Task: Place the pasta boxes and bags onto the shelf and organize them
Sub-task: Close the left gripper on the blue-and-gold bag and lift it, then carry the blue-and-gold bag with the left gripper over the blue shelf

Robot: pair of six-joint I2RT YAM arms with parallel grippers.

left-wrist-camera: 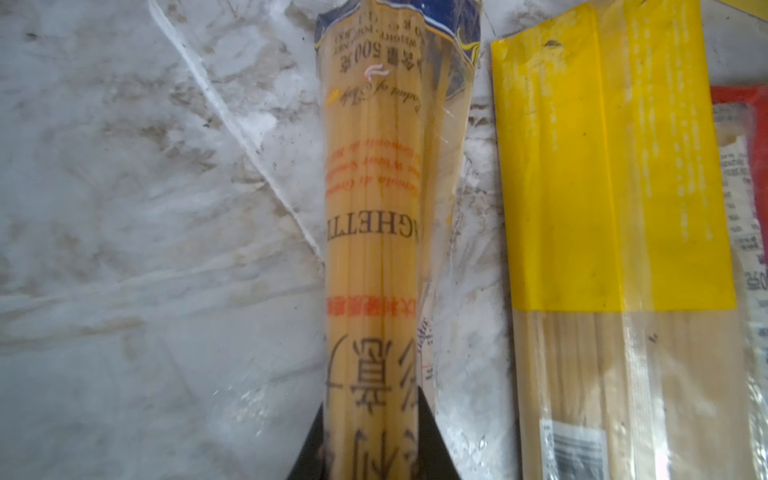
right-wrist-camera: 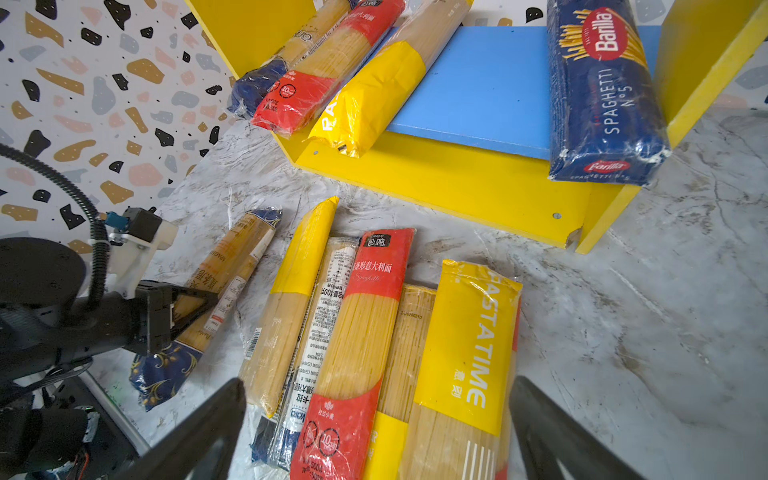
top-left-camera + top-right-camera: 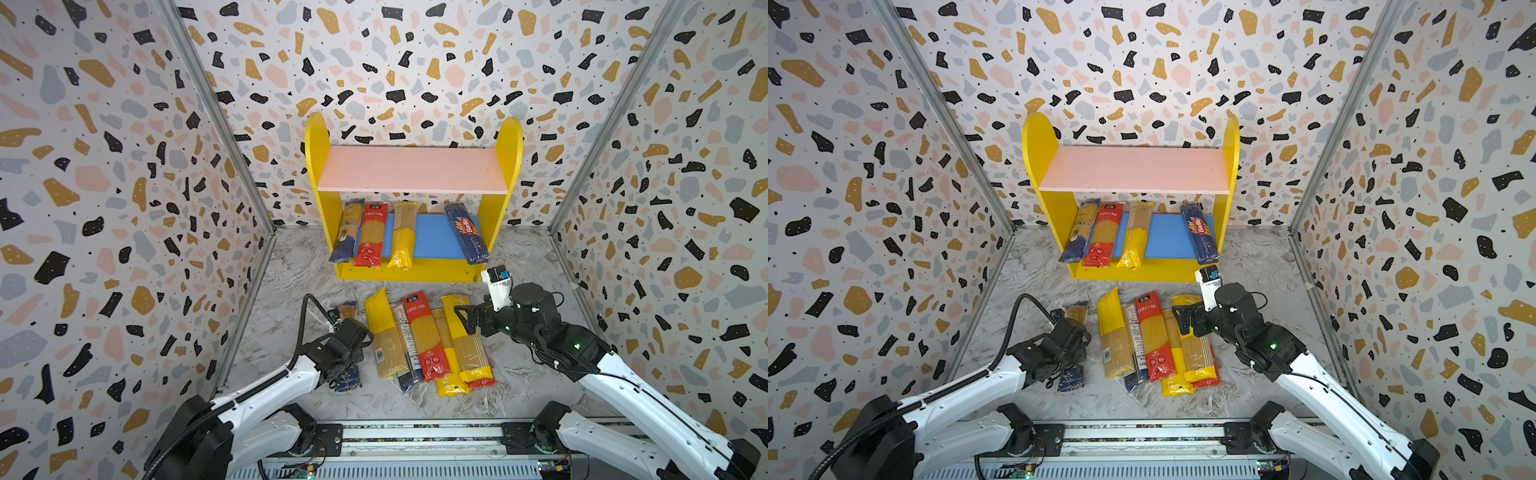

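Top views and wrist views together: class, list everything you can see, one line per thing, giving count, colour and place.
two-tier shelf rack: one; yellow side panels, pink upper board, blue lower board; at the back wall.
long spaghetti packs on the blue board: four; dark-blue-ended clear bag, red-ended bag, yellow-ended bag, dark blue Barilla pack; left to right.
overlapping spaghetti packs: about six; yellow, red, dark blue ends; bunched on the floor before the rack.
clear spaghetti bag with dark blue ends: one; left of the bunch.
marble-patterned floor: one; grey-white.
terrazzo-patterned walls: three; around the floor.
left gripper: black; closed on the lone bag.
right gripper: black; open above the bunch's right side.
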